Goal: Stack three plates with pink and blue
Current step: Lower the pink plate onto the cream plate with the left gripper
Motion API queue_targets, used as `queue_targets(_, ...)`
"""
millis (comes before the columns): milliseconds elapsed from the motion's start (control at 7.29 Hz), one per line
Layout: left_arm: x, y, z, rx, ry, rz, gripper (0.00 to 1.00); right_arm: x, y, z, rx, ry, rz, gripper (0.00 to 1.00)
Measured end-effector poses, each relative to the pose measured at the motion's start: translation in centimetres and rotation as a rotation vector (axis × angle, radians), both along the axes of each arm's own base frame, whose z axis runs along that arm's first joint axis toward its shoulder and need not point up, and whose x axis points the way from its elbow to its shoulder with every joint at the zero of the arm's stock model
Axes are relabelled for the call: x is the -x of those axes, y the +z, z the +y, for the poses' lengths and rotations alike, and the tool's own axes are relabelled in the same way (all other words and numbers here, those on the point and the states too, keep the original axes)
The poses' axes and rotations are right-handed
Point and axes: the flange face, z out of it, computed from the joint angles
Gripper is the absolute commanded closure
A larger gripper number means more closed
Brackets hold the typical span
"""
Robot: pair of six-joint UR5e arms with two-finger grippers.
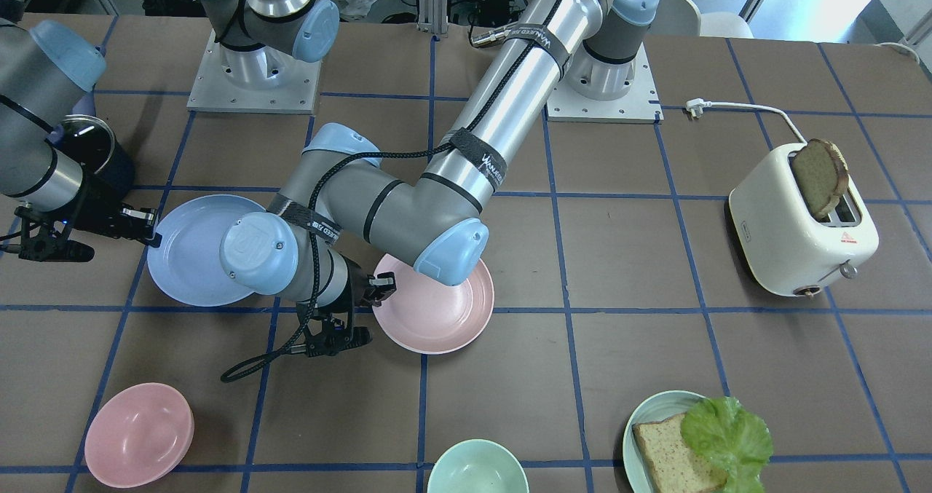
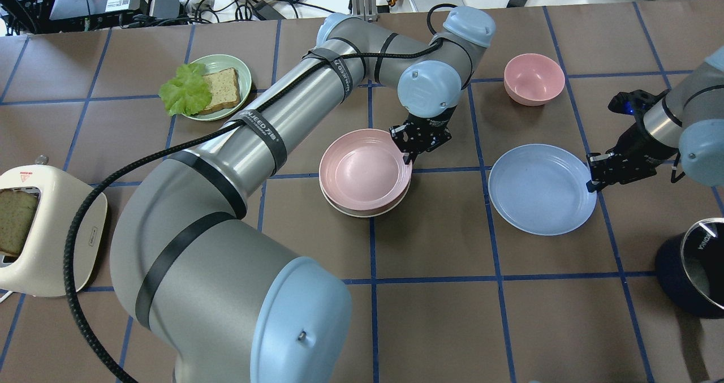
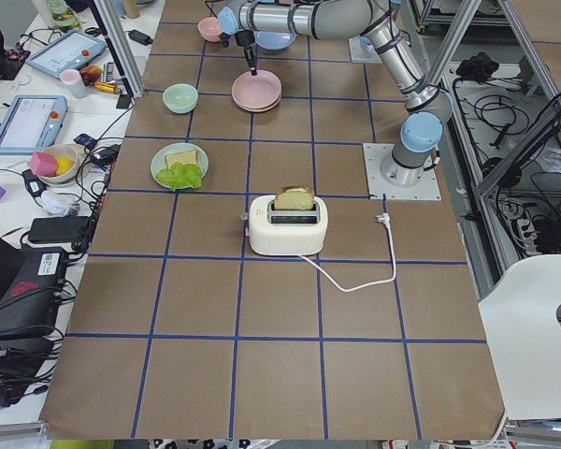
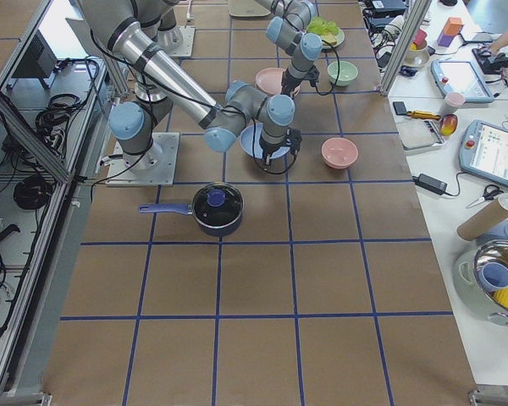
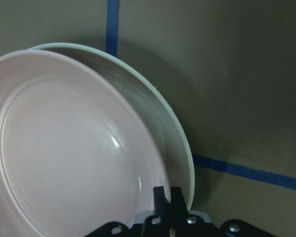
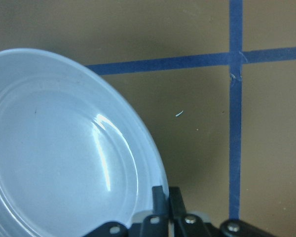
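Observation:
The pale pink plate (image 2: 365, 171) lies on top of the cream-white plate (image 2: 362, 212) near the table's middle, shifted slightly so the cream rim (image 5: 180, 143) shows beside it. My left gripper (image 2: 408, 158) is shut on the pink plate's rim (image 5: 158, 182). The light blue plate (image 2: 540, 189) is held apart above the table, to the right in the overhead view. My right gripper (image 2: 591, 185) is shut on its right rim (image 6: 150, 163). In the front-facing view the pink plate (image 1: 437, 311), the blue plate (image 1: 193, 253) and both grippers, left (image 1: 378, 293) and right (image 1: 153, 239), also show.
A pink bowl (image 2: 533, 78) stands behind the blue plate and a mint bowl (image 1: 477, 467) at the far edge. A pale-green plate (image 2: 244, 80) holds bread and lettuce. A toaster (image 2: 45, 230) stands at the left, a dark lidded pot (image 2: 693, 270) at the right.

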Motion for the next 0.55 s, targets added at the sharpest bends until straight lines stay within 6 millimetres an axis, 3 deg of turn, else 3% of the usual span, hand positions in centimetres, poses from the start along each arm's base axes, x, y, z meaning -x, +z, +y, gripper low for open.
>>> queue_targets(549,-0.08,-0.09,-0.12,-0.018,-0.01,-0.027,1.0,-0.19,0.07,-0.02,-0.002,-0.017,0.003,1.0)
